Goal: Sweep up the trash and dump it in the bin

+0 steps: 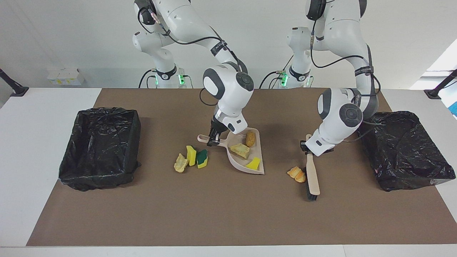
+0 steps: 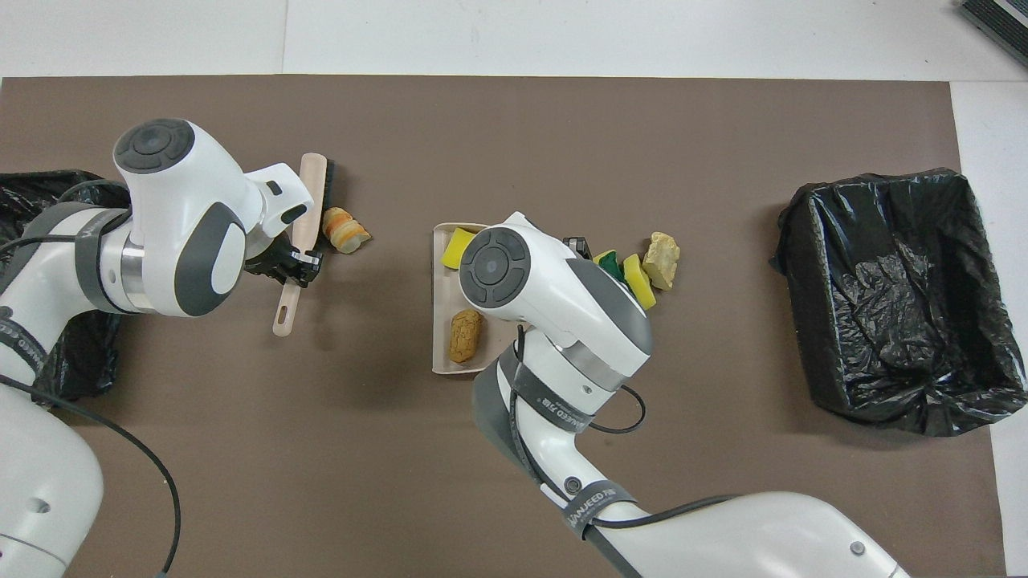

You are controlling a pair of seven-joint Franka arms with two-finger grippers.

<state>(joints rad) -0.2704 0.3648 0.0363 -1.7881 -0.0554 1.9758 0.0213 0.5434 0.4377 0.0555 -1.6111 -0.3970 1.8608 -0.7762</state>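
Seven trash bits (image 1: 296, 174): three in the dustpan (image 1: 259, 154) pinched by the right claw (image 1: 213, 139), four beside it; left claw (image 1: 307, 148) pinching the brush (image 1: 312, 177), which points away from the robots.

Seven trash bits (image 1: 296, 174), two bins (image 1: 101, 150), one dustpan (image 1: 246, 166), one brush (image 1: 312, 178).

Bright, even overhead light; soft shadows under both arms; both views sharp throughout.

Table (image 1: 221, 214), brown mat (image 1: 214, 200), bins (image 1: 100, 146), trash (image 1: 296, 174)
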